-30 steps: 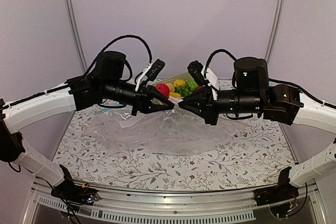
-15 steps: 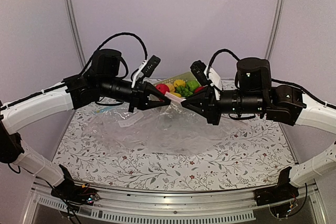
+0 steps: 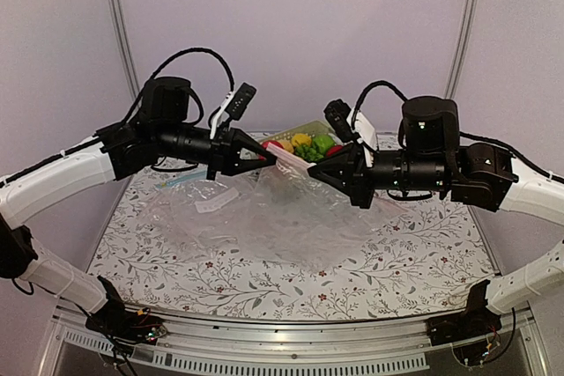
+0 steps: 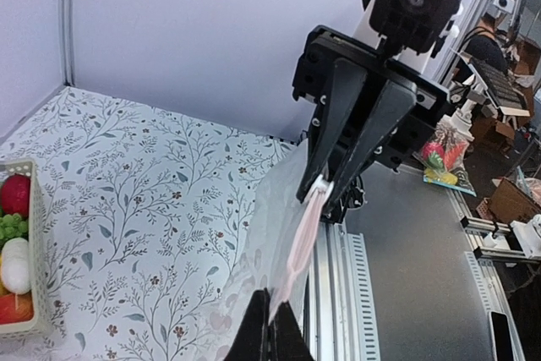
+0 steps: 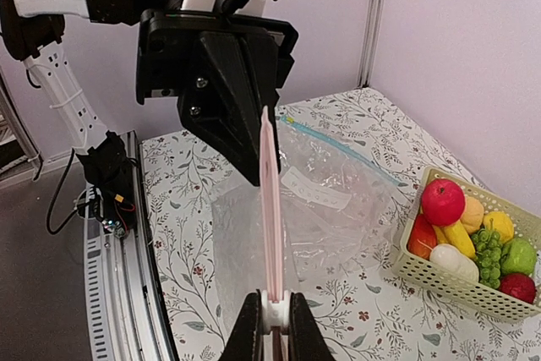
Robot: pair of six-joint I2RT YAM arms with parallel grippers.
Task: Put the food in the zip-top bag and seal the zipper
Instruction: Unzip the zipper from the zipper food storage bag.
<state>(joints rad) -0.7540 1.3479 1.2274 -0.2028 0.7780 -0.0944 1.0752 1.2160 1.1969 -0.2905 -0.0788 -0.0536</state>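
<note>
A table (image 3: 176, 261) covered in a leaf-patterned cloth fills the overhead view. Two white-and-black arms reach in from the sides, the left arm (image 3: 62, 173) and the right arm (image 3: 520, 187), and their tips meet above the middle.

Between them hangs the zip-top bag (image 3: 291, 226), large and clear. Its mouth is lifted off the table and its lower part lies crumpled on the cloth. Its edges are hard to trace against the pattern. A second clear bag (image 3: 198, 191), with a blue strip and a white label, lies flat on the cloth to the left.

At the far edge sits a pale basket (image 5: 448, 281), mostly hidden behind the grippers from above and cut off at the frame edge in the left wrist view. It holds the food, including a red apple (image 5: 442, 201), a banana (image 5: 456, 238), green grapes (image 5: 488, 243), a white oblong piece (image 5: 452, 261), a lemon (image 5: 500, 224) and a green fruit (image 5: 518, 255).

The pink zipper (image 5: 269, 209) runs straight between the grippers. The left gripper (image 3: 269, 161) is clenched on one end of it. The right gripper (image 5: 271, 303) is clamped on the small white slider (image 5: 270, 314) partway along it. The slider cannot be made out from above
</note>
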